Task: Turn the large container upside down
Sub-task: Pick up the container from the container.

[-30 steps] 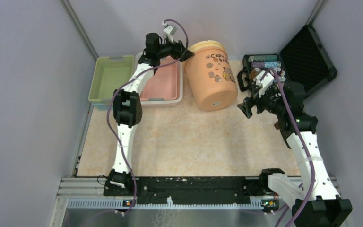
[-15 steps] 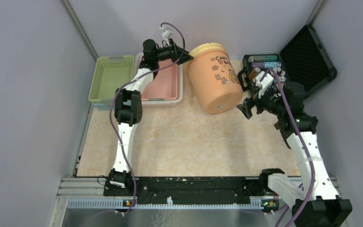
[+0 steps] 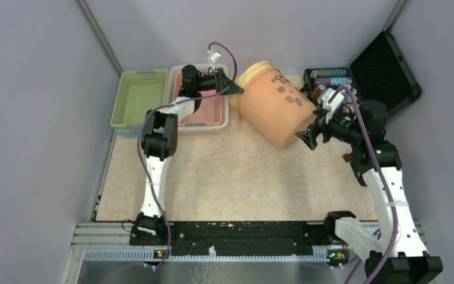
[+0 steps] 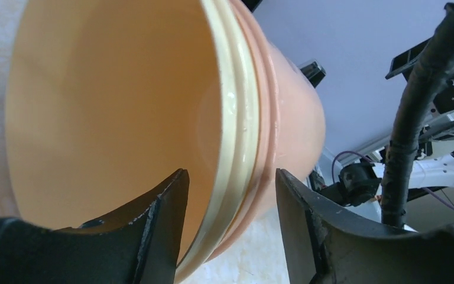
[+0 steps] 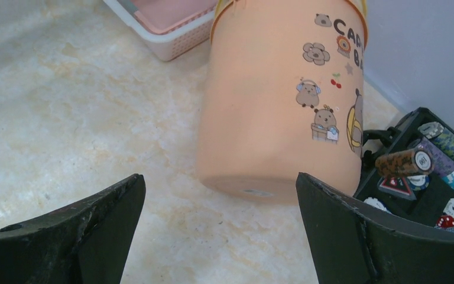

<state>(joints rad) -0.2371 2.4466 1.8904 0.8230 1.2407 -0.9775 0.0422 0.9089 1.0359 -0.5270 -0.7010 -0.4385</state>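
Bucket tipping over, roughly halfway to upside down.

Nearest, the right jaws gape wide and hold nothing. The bucket's base faces them, just beside their tips; whether they touch cannot be told. Over the last second the bucket has stayed steeply tipped and turned sideways, with its base swung toward the front right of the worktop and its mouth turned toward the back left. The turn is under way, probably near its midpoint, but the mouth does not yet face down. At the far end the left jaws sit astride the rim, one inside and one outside, closing on the wall beside the pink tray.
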